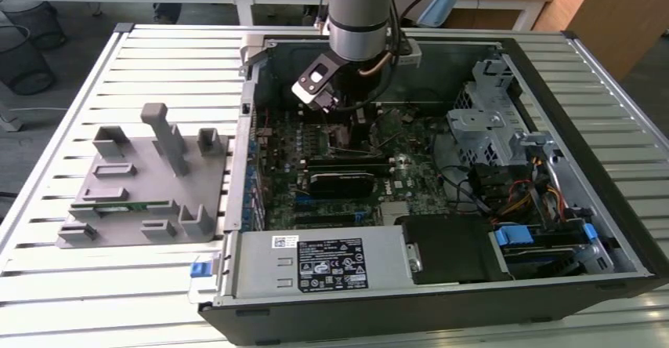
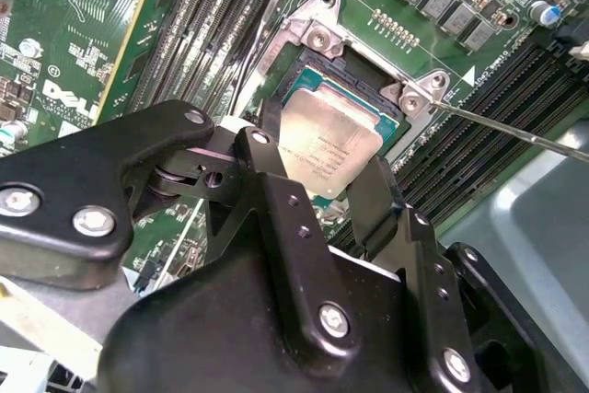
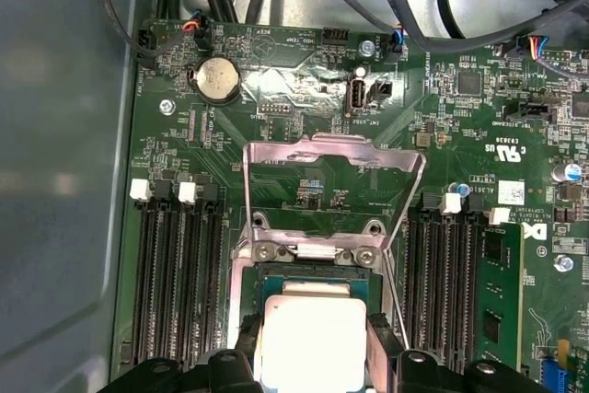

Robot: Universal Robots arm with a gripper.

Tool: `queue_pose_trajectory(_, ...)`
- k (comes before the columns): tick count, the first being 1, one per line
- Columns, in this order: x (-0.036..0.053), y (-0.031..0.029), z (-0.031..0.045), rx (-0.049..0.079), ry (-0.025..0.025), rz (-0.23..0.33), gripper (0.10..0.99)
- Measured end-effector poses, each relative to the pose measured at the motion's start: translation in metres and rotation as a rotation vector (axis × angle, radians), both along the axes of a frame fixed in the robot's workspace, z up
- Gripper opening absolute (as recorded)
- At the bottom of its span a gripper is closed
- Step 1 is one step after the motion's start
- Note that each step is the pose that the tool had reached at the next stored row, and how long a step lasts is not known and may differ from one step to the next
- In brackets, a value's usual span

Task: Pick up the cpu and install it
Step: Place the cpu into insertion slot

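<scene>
Hangs the gripper deep inside the open computer case, at about eleven o'clock from the case's middle in the exterior view. Pinches the cpu by two opposite edges, with the black fingers pressed against its sides in both wrist views. Holds the chip flat, silver top up, squarely within the socket on the motherboard; cannot tell whether fully seated or just above the contacts. Shows the socket's load plate standing open beyond the chip in the first wrist view, and a thin metal lever angled away from the socket in the second wrist view. Rows of memory slots on both sides of the socket. A grey parts fixture on the slatted table, at nine o'clock from the case and well apart from the gripper. A power supply at seven to eight o'clock within the case.
</scene>
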State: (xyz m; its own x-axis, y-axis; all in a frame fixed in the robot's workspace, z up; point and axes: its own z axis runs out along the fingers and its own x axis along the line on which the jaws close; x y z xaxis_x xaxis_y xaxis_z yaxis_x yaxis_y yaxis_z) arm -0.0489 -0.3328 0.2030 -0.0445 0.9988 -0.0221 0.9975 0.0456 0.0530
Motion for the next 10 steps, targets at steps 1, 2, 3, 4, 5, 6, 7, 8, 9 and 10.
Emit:
queue_pose_trajectory(1,0.0000,0.0000,-0.0003,0.000,0.0000,0.000,0.537)
queue_pose_trajectory(2,0.0000,0.0000,-0.0006,0.000,0.0000,0.000,0.537)
queue_pose_trajectory(3,0.0000,0.0000,-0.0009,0.000,0.0000,0.000,0.537)
queue_pose_trajectory(4,0.0000,0.0000,-0.0012,0.000,-0.0001,0.000,0.537)
queue_pose_trajectory(5,0.0000,0.0000,-0.0015,0.000,-0.0001,0.000,0.537)
queue_pose_trajectory(6,0.0000,0.0000,-0.0018,0.001,0.0000,0.000,0.537)
queue_pose_trajectory(7,0.0000,0.0000,-0.0021,0.001,0.0000,0.000,0.537)
queue_pose_trajectory(8,0.0000,0.0000,-0.0025,0.001,0.0000,-0.001,0.537)
queue_pose_trajectory(9,0.0000,0.0000,-0.0027,0.001,0.0000,-0.001,0.537)
queue_pose_trajectory(10,0.0000,0.0000,-0.0030,0.002,-0.0001,-0.001,0.537)
